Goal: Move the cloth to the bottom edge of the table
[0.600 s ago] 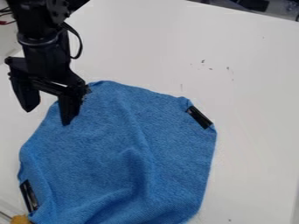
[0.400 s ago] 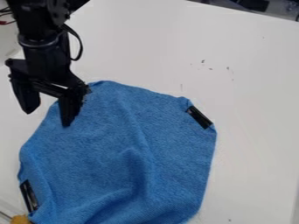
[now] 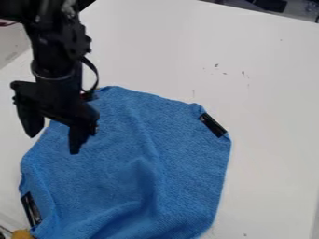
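The gripper [image 3: 53,144] is at the upper left of the camera view with its two fingers spread apart. One finger is in front of the cloth's upper left part, the other just off its left edge. The blue cloth [image 3: 168,163] lies rumpled across the lower left and middle of the white table [image 3: 268,116], with folds toward the bottom of the view. Black clips sit on its right corner and lower left edge. Whether the fingertips touch the cloth I cannot tell.
A yellow-orange object [image 3: 22,234] sits at the bottom left corner beside the cloth. Small dark marks dot the table right of the middle. The table's far edge runs across the top right, with dark items beyond it.
The gripper has moved down in the view and slightly right, its fingers still apart. The cloth has not visibly moved.
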### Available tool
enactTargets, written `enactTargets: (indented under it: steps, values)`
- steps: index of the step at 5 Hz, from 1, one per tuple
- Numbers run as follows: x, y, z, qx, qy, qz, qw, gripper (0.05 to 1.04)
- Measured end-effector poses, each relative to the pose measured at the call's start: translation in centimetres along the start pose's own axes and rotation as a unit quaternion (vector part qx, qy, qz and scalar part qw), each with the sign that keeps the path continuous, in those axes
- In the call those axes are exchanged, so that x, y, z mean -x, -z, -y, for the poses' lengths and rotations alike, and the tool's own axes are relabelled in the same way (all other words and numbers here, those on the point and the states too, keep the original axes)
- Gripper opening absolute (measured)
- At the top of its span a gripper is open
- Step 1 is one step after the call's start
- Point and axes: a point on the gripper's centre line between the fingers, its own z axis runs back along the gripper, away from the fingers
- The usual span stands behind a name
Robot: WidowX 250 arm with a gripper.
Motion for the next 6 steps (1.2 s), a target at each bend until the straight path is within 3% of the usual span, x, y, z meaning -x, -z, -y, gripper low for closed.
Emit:
enactTargets:
  steps: [2,3,5,6]
  values:
    - [3.3,3.5,2.1,0.068,-0.072,0.001,0.9951,1.000]
    - [4.2,5.0,1.8,0.092,-0.087,-0.015,0.9918,1.000]
    - [4.9,7.3,1.0,0.122,-0.112,-0.021,0.9859,1.001]
    - [4.2,7.7,0.4,0.126,-0.116,-0.025,0.9849,1.001]
